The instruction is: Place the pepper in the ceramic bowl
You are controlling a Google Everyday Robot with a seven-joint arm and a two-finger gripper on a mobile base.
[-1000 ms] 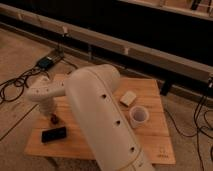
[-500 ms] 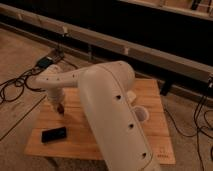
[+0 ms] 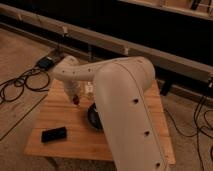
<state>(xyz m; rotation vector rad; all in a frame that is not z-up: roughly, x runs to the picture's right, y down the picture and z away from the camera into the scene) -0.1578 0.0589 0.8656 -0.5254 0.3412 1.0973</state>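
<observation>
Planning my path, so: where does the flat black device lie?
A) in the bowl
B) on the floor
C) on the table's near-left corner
C: the black device lies on the table near its front-left corner; the pincer hangs farther back, left of the bowl.

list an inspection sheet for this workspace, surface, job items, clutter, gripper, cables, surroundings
surface: wooden table, largely covered from view by the robot's white arm
pepper: small reddish thing at the gripper's tip, above the table, likely the pepper; not in the bowl
ceramic bowl: black bowl just right of the gripper, only its left rim shows past the arm
clutter: flat black rectangular device on the front left of the table; pale thing beside the gripper, too hidden to name
gripper: gripper pointing down over the left half of the table
cables: black cables on the floor at left by a black box; more cables at right
surroundings: dark wall with a pale rail
</observation>
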